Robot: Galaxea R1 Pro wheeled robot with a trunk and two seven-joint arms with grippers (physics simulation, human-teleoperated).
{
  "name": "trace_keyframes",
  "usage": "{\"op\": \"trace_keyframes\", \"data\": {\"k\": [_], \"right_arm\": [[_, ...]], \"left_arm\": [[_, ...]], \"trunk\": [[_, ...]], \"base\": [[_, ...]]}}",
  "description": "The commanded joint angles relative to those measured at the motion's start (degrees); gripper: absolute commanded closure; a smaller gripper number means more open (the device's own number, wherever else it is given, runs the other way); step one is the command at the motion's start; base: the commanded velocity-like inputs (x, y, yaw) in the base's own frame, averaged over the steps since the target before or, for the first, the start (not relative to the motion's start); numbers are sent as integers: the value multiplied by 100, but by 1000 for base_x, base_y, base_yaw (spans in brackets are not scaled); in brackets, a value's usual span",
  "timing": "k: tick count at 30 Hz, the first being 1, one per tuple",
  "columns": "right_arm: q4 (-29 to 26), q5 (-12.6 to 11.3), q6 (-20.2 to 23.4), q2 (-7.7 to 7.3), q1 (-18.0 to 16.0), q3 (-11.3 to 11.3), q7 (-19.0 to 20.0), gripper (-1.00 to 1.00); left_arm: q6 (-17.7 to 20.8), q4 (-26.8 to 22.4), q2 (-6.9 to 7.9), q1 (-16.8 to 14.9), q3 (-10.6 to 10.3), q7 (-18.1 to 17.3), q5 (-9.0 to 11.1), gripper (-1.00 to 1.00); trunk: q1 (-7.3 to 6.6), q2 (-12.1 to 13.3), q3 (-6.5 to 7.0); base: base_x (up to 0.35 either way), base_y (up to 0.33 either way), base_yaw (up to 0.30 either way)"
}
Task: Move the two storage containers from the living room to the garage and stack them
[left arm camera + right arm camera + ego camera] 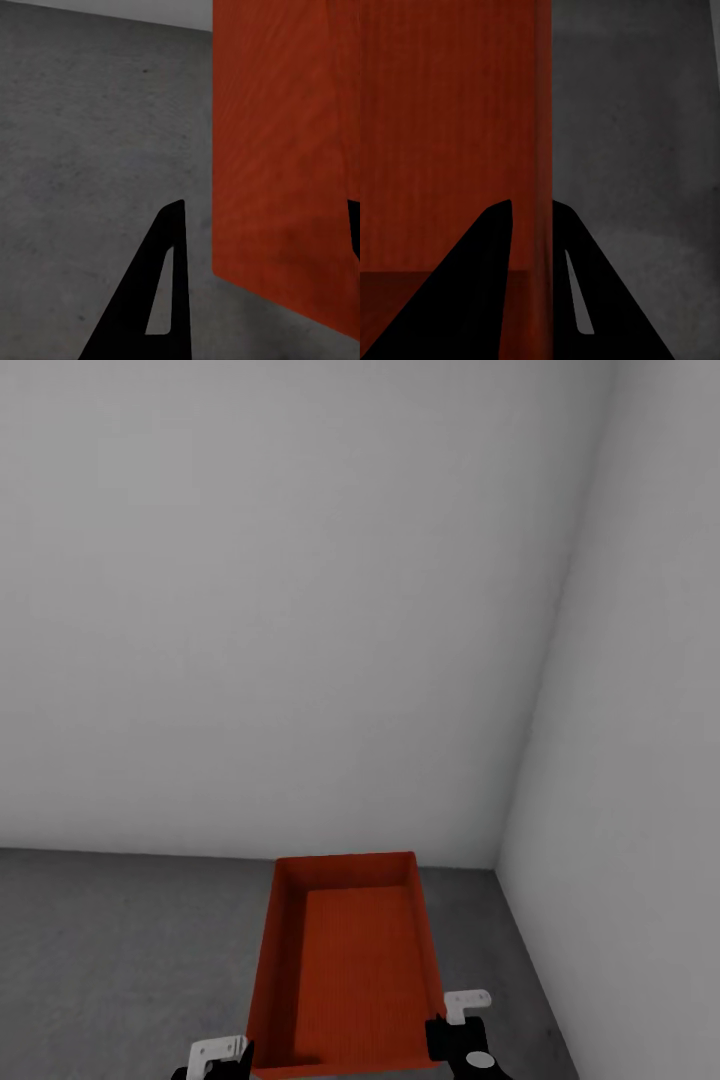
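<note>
Storage container, red-orange, open-top, held over the grey concrete floor near the wall corner. Right hand clenched on its side wall; left hand straddles the opposite wall, grip unclear.

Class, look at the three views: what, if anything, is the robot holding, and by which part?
The storage container: the right gripper clamps its side wall. The left gripper also straddles a wall, contact unclear.

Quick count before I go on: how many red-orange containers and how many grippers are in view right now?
Red-orange storage container: 1, open-topped, between the two arms over the grey floor, near the white walls' corner.
Grippers: 2, the left gripper and the right gripper, each with a container side wall between its fingers.
Total: 3.
</note>
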Motion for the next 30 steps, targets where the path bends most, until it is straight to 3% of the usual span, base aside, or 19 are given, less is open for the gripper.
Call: {"op": "trace_keyframes", "data": {"k": [1, 30], "right_arm": [[-52, 39, -15, -4, -11, -261, -48, 100], [-52, 39, -15, -5, -11, -261, -45, 100]], "left_arm": [[-1, 9, 63, 1, 106, 4, 4, 100], [-1, 9, 63, 1, 104, 4, 4, 100]], "trunk": [[23, -47, -33], [660, -1210, -813]], "base": [[0, 0, 0], [0, 0, 0]]}}
